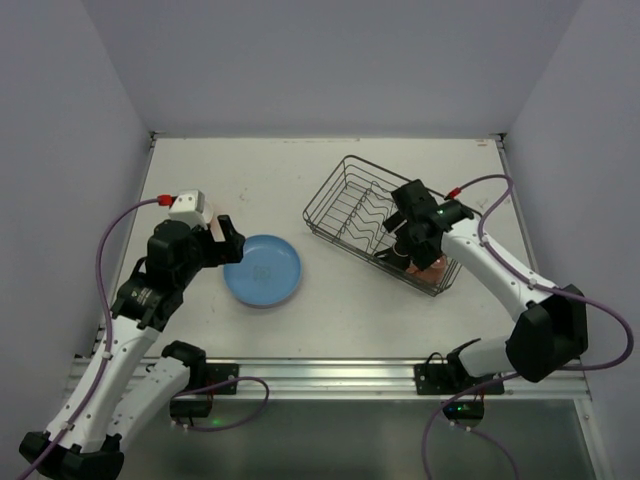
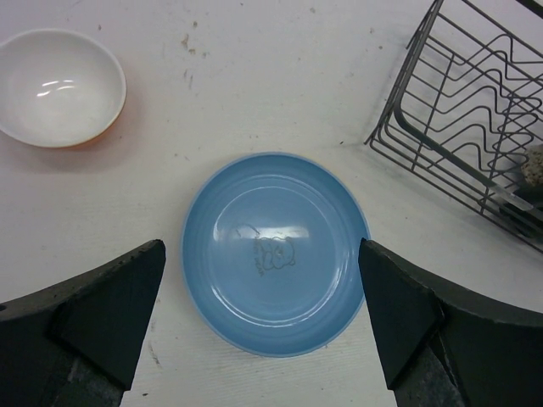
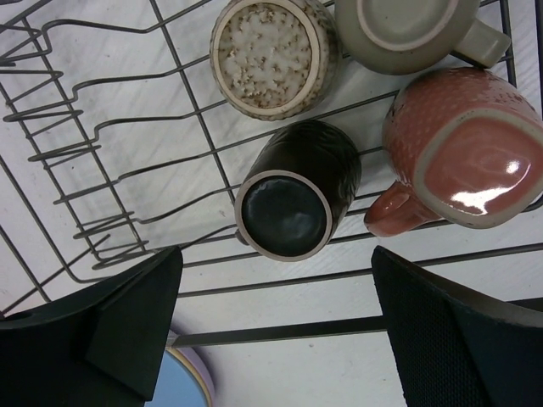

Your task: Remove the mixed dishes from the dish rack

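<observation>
The black wire dish rack [image 1: 360,212] stands at the back right. My right gripper [image 1: 405,240] hangs open over its near end. Below it an upside-down dark brown mug [image 3: 293,199] lies on the rack wires [image 3: 280,282], just beyond the open right gripper [image 3: 276,322]. A pink mug [image 3: 462,153], a speckled cup [image 3: 271,55] and a greyish mug [image 3: 411,30] lie around it. On the table a light blue plate [image 1: 262,270] rests flat. My left gripper [image 2: 263,314] hovers open above the plate [image 2: 276,252], touching nothing.
An orange bowl with a white inside [image 2: 58,86] sits on the table to the left of the plate; the left arm hides it in the top view. The rack's corner [image 2: 450,154] lies right of the plate. A blue plate edge [image 3: 182,386] shows outside the rack.
</observation>
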